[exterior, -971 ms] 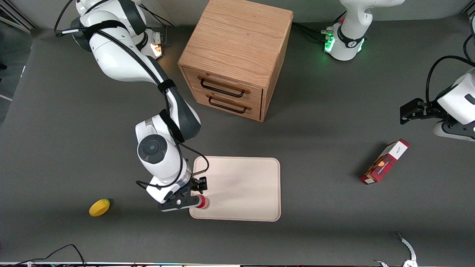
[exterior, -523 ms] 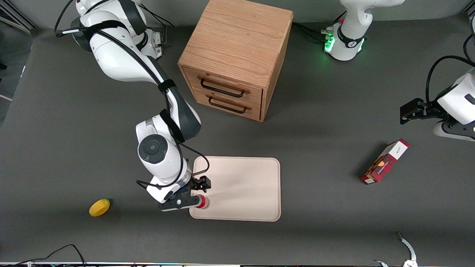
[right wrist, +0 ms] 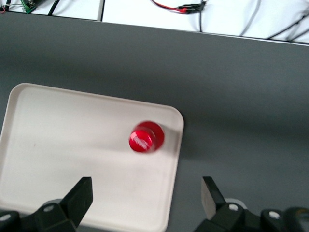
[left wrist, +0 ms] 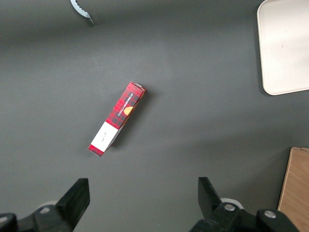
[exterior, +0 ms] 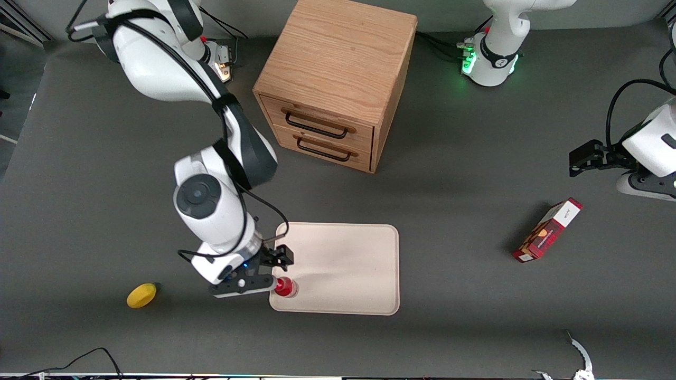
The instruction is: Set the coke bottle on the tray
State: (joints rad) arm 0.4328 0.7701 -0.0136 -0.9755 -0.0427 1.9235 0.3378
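The coke bottle (exterior: 285,287) stands upright on the tray (exterior: 343,269), seen from above as a round red cap (right wrist: 146,137) over a clear base. It sits in the tray's corner nearest the front camera, toward the working arm's end, just inside the low rim. The tray is large, flat, cream-beige with rounded corners, lying on the dark grey worktop (exterior: 454,174). The gripper (exterior: 266,274) hangs above that corner's edge, fingers spread wide and clear of the bottle.

- A dark grey table (exterior: 475,158) fills the scene, under even light with soft shadows.
- A wooden two-drawer cabinet (exterior: 338,79) stands on it, its black-handled drawers facing the front camera.
- Cables (right wrist: 193,7) lie on a white surface at the table's edge.
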